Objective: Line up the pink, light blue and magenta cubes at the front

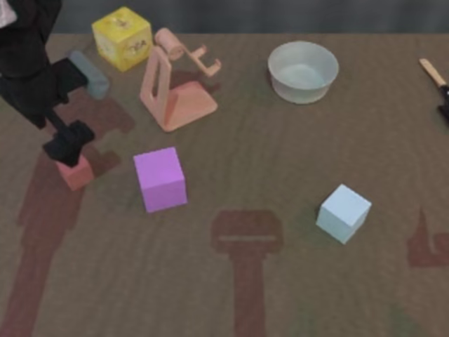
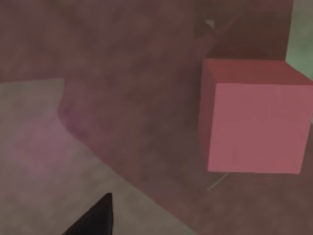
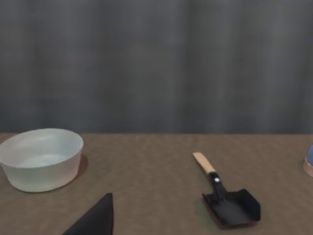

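I am hovering my left hand (image 1: 68, 145) over the pink cube (image 1: 76, 173) at nine o'clock; its opening I cannot tell. Next I am needing a descent and grasp.

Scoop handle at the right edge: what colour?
Light tan wood on the scoop handle, above a black pan; the right wrist view shows it best.

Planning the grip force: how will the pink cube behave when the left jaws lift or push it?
The pink cube looks rigid, so it likely won't deform. Flat faces suggest sliding rather than rolling. As the smallest cube, it is probably light.
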